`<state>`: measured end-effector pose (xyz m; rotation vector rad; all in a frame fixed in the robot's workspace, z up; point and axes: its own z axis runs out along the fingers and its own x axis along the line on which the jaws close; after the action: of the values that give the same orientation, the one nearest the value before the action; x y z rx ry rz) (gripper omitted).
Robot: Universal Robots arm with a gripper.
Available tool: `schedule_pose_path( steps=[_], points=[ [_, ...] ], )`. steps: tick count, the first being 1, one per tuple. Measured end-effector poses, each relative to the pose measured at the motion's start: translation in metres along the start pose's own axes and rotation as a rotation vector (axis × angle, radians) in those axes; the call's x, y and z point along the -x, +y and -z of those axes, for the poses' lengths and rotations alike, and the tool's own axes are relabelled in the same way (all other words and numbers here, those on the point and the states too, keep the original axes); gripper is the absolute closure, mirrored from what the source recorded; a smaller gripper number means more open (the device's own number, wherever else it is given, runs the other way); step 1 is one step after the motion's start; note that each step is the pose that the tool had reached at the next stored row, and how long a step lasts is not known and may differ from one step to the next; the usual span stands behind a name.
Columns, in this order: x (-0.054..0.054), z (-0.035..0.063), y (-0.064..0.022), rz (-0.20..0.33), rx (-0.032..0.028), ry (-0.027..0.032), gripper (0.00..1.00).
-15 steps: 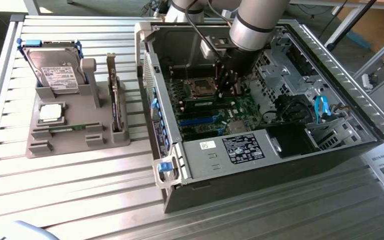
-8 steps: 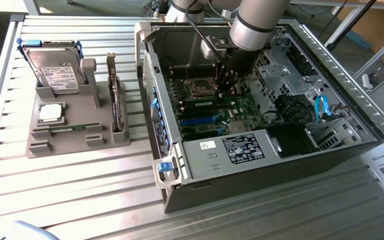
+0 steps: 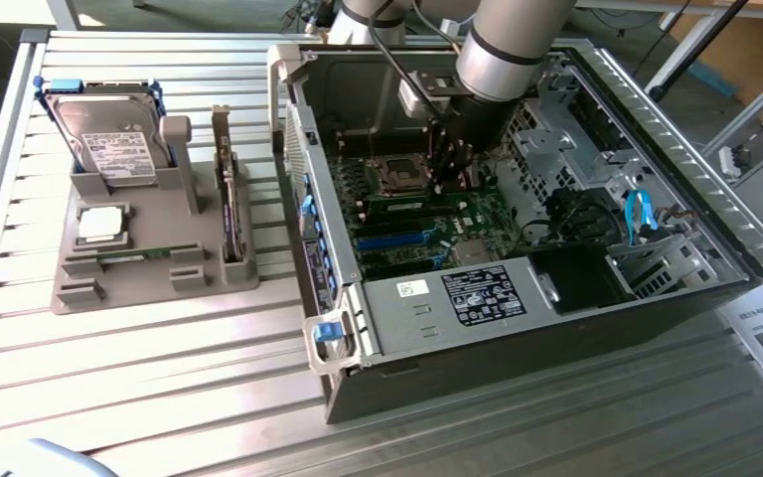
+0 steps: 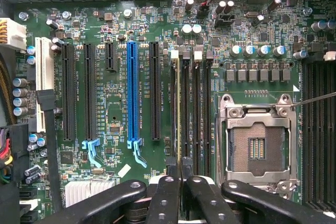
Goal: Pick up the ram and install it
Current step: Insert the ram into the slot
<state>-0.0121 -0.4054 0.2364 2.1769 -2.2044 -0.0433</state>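
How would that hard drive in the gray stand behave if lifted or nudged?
Likely stiff and heavy for its size: the hard drive looks like a solid metal block. Standing on edge, propped in the gray stand, it would probably topple without that support. Its smooth labelled face may be slippery.

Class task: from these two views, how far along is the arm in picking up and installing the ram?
Done: pick-up looks finished; the gripper is shut inside the computer case, over the motherboard. In hand: a thin pale edge, likely the ram, lines up with a memory slot. Left: full seating, which I cannot confirm.
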Motion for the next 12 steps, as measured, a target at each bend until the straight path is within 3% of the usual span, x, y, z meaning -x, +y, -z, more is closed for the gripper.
schedule_pose_path(
  steps=[12],
  points=[
    [0.0, 0.0028, 0.0001, 0.0, -0.0002, 0.0002, 0.88]
  ],
)
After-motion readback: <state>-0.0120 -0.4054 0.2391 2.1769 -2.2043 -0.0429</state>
